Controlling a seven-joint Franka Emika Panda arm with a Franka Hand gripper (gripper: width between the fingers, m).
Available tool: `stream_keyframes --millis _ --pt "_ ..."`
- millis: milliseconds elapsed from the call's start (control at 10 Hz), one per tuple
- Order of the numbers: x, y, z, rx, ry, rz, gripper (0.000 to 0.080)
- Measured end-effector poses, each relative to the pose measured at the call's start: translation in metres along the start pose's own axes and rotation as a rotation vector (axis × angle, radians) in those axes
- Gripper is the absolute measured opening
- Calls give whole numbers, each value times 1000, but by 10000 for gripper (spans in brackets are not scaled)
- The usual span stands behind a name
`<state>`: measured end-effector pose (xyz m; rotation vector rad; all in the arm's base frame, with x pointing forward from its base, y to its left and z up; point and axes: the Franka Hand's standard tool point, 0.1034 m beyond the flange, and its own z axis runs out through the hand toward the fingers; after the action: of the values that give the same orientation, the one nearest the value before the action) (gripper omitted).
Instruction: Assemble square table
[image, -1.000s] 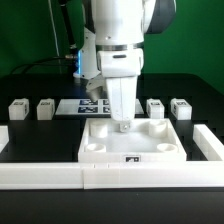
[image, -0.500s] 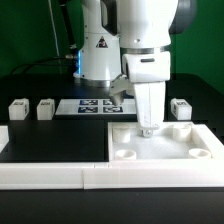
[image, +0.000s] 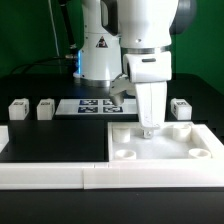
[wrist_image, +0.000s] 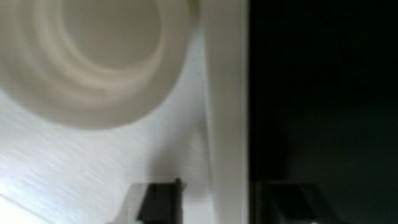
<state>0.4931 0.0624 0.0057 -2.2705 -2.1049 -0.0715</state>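
The arm (image: 140, 40) is the biggest thing in the exterior view and it covers much: the far middle of the black table (image: 50, 140), one end of the marker board (image: 88, 105), and the place on the back rim of the table slab (image: 165, 148) where the tool comes down. The front face of the slab is hidden behind the border rail (image: 60, 178). The slab lies flat in the corner between the front rail and the rail's side piece at the exterior view's right. It sits close to both, but I cannot tell if it touches them.

The gripper (image: 148, 126) points straight down onto the slab's back rim. The wrist view is blurred and dark at its lower part. There the two fingers (wrist_image: 164, 200) stand one on each side of the slab's thin edge wall, one over the white top and the other over the black table. The jaws look partly spread, but I cannot tell whether the pads press the wall or stand just free of it.

A wide stretch of black table lies at the exterior view's left of the slab. Beyond it stand one leg (image: 17, 108) and a second leg (image: 45, 108). A third leg (image: 181, 106) stands behind the slab, at the exterior view's right of the gripper. A round socket (wrist_image: 98, 60) near the fingers is cut off by the picture's border.
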Motion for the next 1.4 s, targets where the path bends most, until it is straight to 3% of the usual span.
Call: stream_keyframes --millis 100,200,300,400,1100,1200,1300,1400 --pt "0 0 0 0 0 0 454" --pt "0 0 0 0 0 0 454" --pt "0 0 0 0 0 1 608" --pt "0 0 0 0 0 1 637" --pt "-1 0 0 0 0 4 649" --pt "3 1 -9 3 -6 87 649" --pt "12 0 -24 -11 -16 117 649" --pt "22 -10 -35 -10 -25 223 649"
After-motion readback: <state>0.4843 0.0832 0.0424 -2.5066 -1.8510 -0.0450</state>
